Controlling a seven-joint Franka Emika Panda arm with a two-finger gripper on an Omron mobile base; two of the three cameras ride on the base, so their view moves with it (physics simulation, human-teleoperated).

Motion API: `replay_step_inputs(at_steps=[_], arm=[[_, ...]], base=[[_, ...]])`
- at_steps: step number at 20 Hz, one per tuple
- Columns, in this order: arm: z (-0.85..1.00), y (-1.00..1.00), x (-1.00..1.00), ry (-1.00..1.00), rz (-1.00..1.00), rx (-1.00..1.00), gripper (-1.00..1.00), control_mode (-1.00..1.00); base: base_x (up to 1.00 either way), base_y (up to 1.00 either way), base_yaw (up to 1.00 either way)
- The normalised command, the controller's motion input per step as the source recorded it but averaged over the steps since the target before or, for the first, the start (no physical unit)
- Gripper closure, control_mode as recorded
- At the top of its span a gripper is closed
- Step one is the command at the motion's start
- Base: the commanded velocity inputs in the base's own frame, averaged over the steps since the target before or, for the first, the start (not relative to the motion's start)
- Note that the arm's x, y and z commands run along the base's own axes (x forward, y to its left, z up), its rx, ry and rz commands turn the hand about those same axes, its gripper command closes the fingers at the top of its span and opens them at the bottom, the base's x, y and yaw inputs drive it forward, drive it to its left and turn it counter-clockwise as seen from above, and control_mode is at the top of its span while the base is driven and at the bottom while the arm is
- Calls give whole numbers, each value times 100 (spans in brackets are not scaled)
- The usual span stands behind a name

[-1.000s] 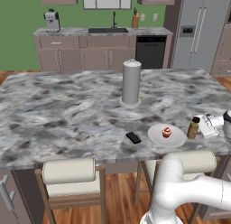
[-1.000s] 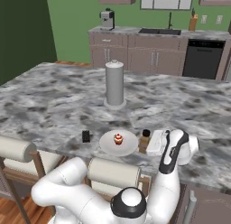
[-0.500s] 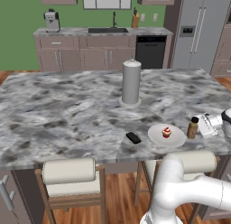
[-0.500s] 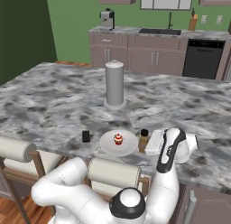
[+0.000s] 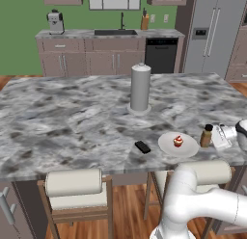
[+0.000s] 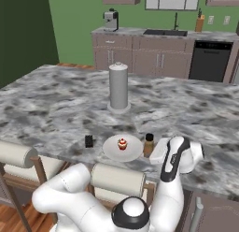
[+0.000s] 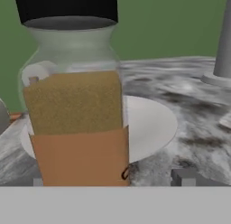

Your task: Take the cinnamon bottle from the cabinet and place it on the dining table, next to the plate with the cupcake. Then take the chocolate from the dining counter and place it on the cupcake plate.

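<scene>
The cinnamon bottle [image 5: 206,136] [image 6: 149,144], amber with a black cap, stands upright on the marble dining table [image 5: 72,122] [image 6: 56,105], just right of the white plate [image 5: 188,147] [image 6: 112,150]. The red-topped cupcake [image 5: 178,140] [image 6: 123,143] sits on that plate. The black chocolate [image 5: 142,147] [image 6: 88,141] lies flat on the marble left of the plate. My gripper [image 5: 215,135] [image 6: 154,149] [image 7: 110,179] is open around the bottle [image 7: 76,105]. Its fingertips [image 7: 182,177] stand wide at either side, and the right one is clearly off the glass. The plate [image 7: 149,123] lies behind the bottle.
A tall grey paper-towel cylinder [image 5: 140,87] [image 6: 118,87] stands mid-table behind the plate. Two padded stools [image 5: 73,182] [image 6: 116,179] are tucked under the near edge. Mauve-brown cabinets with a sink [image 5: 113,33] line the far wall, and a fridge [image 5: 210,31] stands at the right.
The fingers are still open around the bottle, which stays standing beside the plate. The arm has hardly moved.
</scene>
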Motion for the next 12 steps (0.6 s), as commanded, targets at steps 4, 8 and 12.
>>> replay_step_inputs(at_steps=[4, 8, 12], arm=[[-7, -21, 0, 0, 0, 0, -100, -100], [0, -29, -3, 0, 0, 0, -100, -100], [0, -27, -10, 0, 0, 0, -100, -100]], base=[[0, 0, 0], [0, 0, 0], [0, 0, 0]])
